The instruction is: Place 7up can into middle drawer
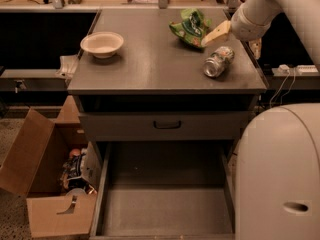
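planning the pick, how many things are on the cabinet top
3. A bowl back left; a green bag back right; the can on its side at the right, in front of the bag. The gripper hangs just above the can. Nothing seems hidden.

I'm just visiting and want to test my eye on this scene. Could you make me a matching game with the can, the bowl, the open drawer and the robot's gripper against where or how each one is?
Things:
1. 7up can
2. bowl
3. middle drawer
4. gripper

Places or states:
A. pulled out at the bottom, grey floor showing
B. lying on its side on the cabinet top, right in the picture
C. open, just above the can, beside the green snack bag
D. upright on the cabinet top, left in the picture

Pairs: 1-B, 2-D, 3-A, 4-C
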`<state>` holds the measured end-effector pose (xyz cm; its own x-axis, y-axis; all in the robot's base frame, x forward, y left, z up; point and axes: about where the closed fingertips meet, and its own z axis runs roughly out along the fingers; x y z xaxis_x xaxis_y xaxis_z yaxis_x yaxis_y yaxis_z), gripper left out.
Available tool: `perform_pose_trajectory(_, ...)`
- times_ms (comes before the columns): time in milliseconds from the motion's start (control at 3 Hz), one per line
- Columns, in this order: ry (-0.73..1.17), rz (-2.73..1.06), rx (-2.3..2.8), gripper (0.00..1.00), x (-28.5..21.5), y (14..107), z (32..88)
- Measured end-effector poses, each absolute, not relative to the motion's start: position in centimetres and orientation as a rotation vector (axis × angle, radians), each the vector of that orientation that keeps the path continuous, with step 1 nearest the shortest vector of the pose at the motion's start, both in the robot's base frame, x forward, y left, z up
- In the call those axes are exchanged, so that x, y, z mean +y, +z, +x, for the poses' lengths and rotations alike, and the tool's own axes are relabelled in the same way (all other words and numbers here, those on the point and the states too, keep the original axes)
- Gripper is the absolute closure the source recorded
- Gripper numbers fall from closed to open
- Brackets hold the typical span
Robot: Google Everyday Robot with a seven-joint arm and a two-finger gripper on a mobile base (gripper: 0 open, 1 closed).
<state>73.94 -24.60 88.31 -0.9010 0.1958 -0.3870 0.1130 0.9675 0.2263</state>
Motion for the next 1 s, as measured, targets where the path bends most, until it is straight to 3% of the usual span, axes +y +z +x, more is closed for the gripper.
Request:
perform_pose_trajectory(667,0.265,0.191,2.751,0.00,-22.4,87.2,75.0)
perform_pose_trajectory(1000,0.242,0.169,2.797,0.21,-21.3,86.9,74.9)
